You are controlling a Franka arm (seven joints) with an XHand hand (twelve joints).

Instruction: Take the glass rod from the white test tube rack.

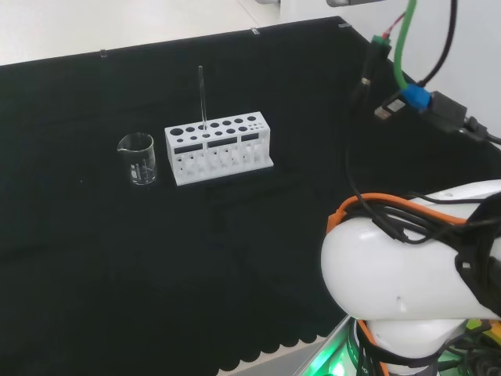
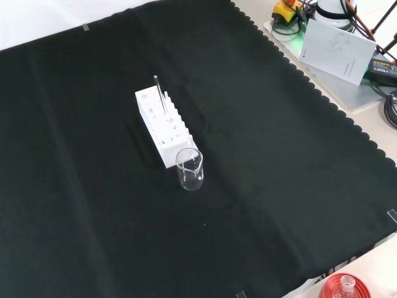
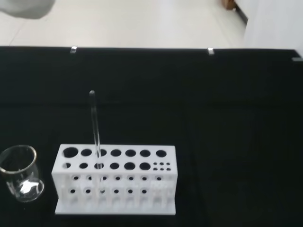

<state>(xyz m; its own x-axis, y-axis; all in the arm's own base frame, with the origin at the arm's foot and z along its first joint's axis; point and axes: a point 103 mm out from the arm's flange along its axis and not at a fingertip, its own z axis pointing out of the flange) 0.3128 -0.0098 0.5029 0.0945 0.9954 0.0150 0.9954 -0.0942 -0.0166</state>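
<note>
A thin clear glass rod (image 1: 202, 95) stands upright in a hole of the white test tube rack (image 1: 222, 153) near the middle of the black cloth. The front view has the rod (image 2: 159, 93) rising from around the rack's (image 2: 162, 133) middle. In the wrist view the rod (image 3: 95, 125) stands in the second row of the rack (image 3: 118, 190), toward the beaker's end. A blurred white bit of the hand (image 3: 23, 7) sits at that view's corner, well back from the rack and touching nothing.
An empty glass beaker (image 1: 138, 159) stands just left of the rack in the head view, and nearest the camera in the front view (image 2: 190, 169). The arm's white links (image 1: 407, 274) fill the head view's lower right. A red ribbed stand (image 2: 344, 287) sits off the cloth's corner.
</note>
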